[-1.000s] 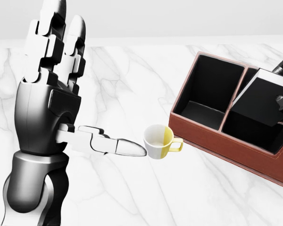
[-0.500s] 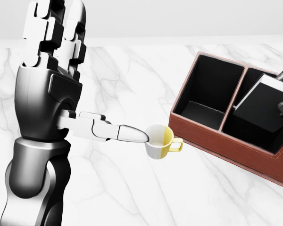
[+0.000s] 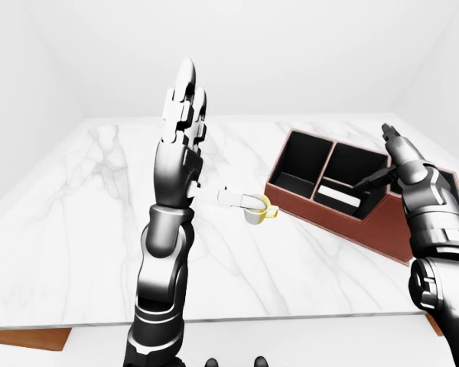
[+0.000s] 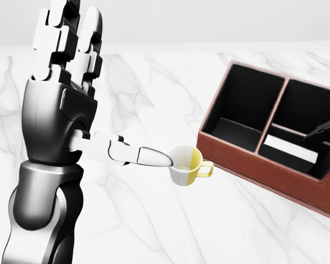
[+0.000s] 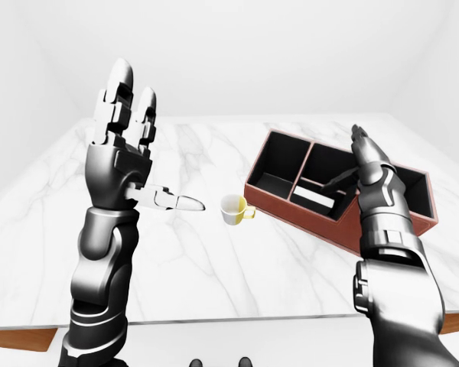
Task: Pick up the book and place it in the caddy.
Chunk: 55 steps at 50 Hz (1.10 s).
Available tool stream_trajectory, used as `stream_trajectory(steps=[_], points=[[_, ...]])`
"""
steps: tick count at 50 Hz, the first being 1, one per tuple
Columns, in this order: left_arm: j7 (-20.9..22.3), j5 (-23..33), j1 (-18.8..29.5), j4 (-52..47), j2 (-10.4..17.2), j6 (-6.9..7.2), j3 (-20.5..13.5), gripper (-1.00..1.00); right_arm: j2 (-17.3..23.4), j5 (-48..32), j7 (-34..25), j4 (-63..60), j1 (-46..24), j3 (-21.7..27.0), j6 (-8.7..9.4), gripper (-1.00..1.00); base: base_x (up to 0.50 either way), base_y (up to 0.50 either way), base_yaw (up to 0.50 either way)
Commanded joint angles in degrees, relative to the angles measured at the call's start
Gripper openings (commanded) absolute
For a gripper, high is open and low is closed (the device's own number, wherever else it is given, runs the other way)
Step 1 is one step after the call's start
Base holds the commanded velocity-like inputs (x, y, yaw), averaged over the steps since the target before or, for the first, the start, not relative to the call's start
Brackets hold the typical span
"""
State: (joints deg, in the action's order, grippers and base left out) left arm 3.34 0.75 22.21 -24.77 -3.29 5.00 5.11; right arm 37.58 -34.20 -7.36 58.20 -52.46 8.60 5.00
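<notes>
left hand (image 4: 71,93) at head view's left, glossy black-and-silver segmented metal, raised upright with the two upper fingers straight up and the white-tipped thumb (image 4: 148,157) stuck out sideways toward the right; spread wide open, holding nothing. thumb tip sits just beside the cup (image 4: 187,165), a small rounded cup, white outside, pale yellow inside, yellow loop handle pointing right, standing upright on the surface (image 4: 154,220).

surface is white marble with thin grey veins, smooth, wood-brown edge showing under it at the bottom of the left-eye view. room is plain white walls, nothing else readable.

further right, the caddy (image 4: 247,165): boxy rectangular, reddish-brown leather-like outside, matte black inside, set at a diagonal, split by dividers into compartments. the book (image 4: 289,148) stands upright in the compartment right of the divider, thin slab, white page edge visible, long axis running roughly left-right along the caddy's near wall, dark cover blends into the black lining.

right hand (image 5: 367,157) at the right, same dark metal, fingers extended upward and apart, open, nothing in it; one dark finger reaches over the caddy above the book, contact cannot be told.
</notes>
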Motion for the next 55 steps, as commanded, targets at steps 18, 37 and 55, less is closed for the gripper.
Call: stream_trajectory(steps=[18, 37, 55], points=[[0.0, 0.6, -0.3, -1.8, -0.4, 0.00, 0.7, 1.00, -0.6, 1.0, 1.1, 1.3, -0.1, -0.2, 0.00, 1.00, 0.00, 0.00, 0.00], [0.4, 0.6, -0.8, -0.8, -0.4, 0.00, 0.7, 1.00, -0.5, 1.0, 1.2, 0.8, 0.4, 0.0, 0.00, 1.00, 0.00, 0.00, 0.00], [0.4, 0.6, -0.5, -1.6, -0.5, 0.00, 0.7, 1.00, -0.8, 1.3, 1.9, 1.9, 0.4, -0.2, 0.00, 1.00, 0.00, 0.00, 0.00]])
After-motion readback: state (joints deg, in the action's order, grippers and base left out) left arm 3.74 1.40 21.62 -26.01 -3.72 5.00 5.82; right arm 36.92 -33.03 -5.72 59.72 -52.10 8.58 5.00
